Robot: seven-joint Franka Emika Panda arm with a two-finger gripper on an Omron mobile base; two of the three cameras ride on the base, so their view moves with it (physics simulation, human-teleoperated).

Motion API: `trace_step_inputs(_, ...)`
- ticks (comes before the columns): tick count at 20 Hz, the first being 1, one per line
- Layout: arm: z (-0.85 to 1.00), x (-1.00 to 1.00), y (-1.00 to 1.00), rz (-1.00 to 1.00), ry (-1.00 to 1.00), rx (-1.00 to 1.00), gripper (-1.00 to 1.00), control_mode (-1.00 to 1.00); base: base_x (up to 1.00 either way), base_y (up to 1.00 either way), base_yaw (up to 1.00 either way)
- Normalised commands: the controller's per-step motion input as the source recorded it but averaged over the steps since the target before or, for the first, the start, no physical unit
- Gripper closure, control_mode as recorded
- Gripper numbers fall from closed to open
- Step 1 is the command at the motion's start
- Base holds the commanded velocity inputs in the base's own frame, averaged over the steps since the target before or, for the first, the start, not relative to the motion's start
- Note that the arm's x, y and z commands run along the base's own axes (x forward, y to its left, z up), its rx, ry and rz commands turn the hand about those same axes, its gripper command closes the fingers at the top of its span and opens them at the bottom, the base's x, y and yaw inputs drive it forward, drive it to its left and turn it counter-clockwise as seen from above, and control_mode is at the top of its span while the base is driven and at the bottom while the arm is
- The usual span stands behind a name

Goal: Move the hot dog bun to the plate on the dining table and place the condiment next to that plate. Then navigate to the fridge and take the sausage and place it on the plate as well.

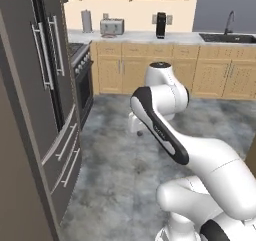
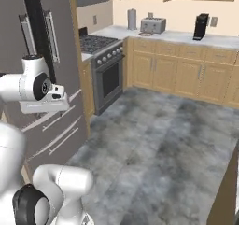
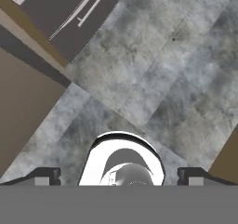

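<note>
The tall dark fridge [image 1: 45, 85] stands at the left with both doors and its lower drawers shut, and it is also seen behind the arm [image 2: 56, 46]. Its drawer fronts with long pale handles fill the upper left of the hand view [image 3: 69, 9]. My gripper [image 3: 120, 176] hangs over the grey stone floor beside the fridge, pointing down. Its two dark fingertips [image 3: 46, 175] stand far apart with nothing between them, so it is open. The hot dog bun, plate, dining table, condiment and sausage are out of view.
A stove [image 2: 105, 65] adjoins the fridge. Wooden cabinets run along the back wall, with a toaster [image 1: 112, 26], a black coffee machine [image 1: 160, 25] and a sink [image 1: 227, 36] on the counter. Open stone floor [image 2: 154, 140] lies ahead. A tan panel [image 2: 228, 191] borders the right.
</note>
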Motion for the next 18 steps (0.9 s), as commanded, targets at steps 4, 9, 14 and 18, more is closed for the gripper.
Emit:
trace_step_inputs(4, 0.0, 0.0, 0.0, 0.0, 0.0, 0.0, -1.0, 1.0, 1.0, 0.35, -0.02)
trace_step_inputs(9, 0.0, 0.0, 0.0, 0.0, 0.0, 0.0, -1.0, 1.0, 1.0, 0.09, 0.25)
trace_step_inputs(14, 0.0, 0.0, 0.0, 0.0, 0.0, 0.0, -1.0, 1.0, 0.96, 0.0, 0.54)
trace_step_inputs(18, 0.0, 0.0, 0.0, 0.0, 0.0, 0.0, -1.0, 1.0, 0.6, -0.01, 0.65)
